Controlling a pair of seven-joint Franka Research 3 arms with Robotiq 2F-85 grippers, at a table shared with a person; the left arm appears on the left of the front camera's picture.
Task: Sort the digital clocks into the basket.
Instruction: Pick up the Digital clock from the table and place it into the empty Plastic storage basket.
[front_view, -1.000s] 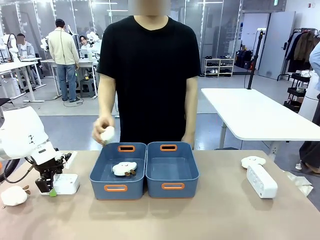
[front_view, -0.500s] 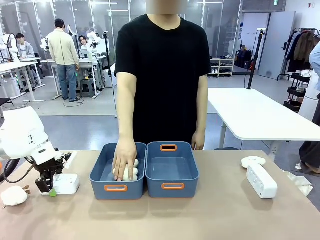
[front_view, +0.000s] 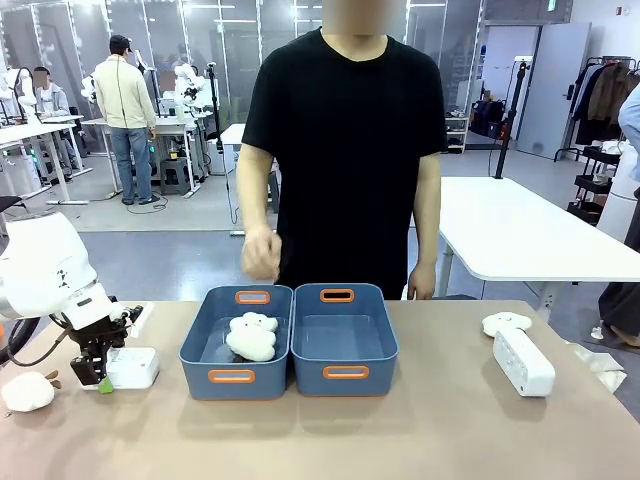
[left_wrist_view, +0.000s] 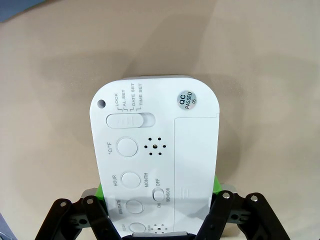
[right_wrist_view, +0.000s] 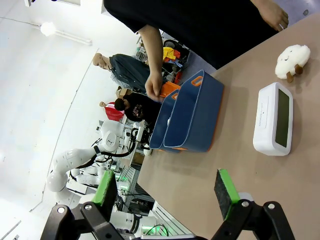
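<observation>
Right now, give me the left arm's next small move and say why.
Probably lift straight up, heading for the right blue tub. The left gripper is shut on the digital clock, which seems to rest on the table, and the left tub holds plush toys.

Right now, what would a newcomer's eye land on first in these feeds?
Mid-table, the blue left tub holds a heap of cream plush toys, with the person's hand above it; the matching right tub sits right beside it. At the table's left edge, the left claw is shut on a white digital clock, back side up. A second digital clock lies untouched at the right.
</observation>
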